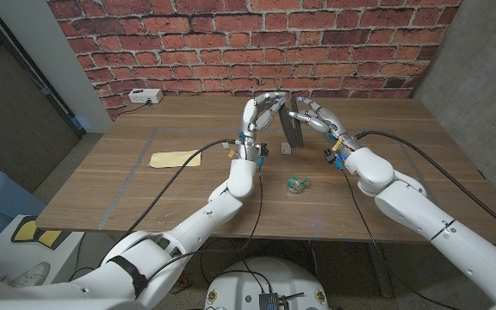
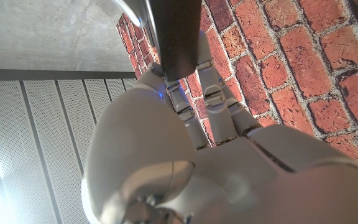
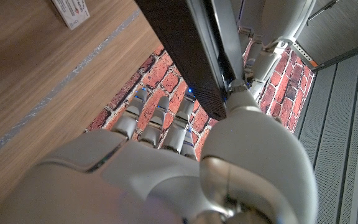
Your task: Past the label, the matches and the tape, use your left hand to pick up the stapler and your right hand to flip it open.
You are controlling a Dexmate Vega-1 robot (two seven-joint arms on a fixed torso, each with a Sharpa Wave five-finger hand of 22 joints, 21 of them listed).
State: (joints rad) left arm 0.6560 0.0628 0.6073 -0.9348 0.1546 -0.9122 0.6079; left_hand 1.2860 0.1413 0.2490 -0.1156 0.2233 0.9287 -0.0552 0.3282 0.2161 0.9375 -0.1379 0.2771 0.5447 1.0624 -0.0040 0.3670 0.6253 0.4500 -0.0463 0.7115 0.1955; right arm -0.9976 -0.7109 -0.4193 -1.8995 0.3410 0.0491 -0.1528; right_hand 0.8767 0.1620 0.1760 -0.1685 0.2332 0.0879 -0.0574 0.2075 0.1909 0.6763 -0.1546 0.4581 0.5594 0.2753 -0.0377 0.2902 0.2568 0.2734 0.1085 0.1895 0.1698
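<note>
While a yellow label (image 1: 176, 158) lies on the table (image 1: 386, 129) well off its outer side, the left hand (image 1: 259, 113) grasps the stapler (image 1: 292, 129) raised between both hands. Matches (image 1: 284, 149) and tape (image 1: 297, 183) lie below them. The right hand (image 1: 319, 116) touches the stapler's opened arm.

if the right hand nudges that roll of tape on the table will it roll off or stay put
The tape roll appears to lie flat on its side on the table, so it would likely slide rather than roll. It looks small and probably light, so even a slight nudge may shift it.
</note>
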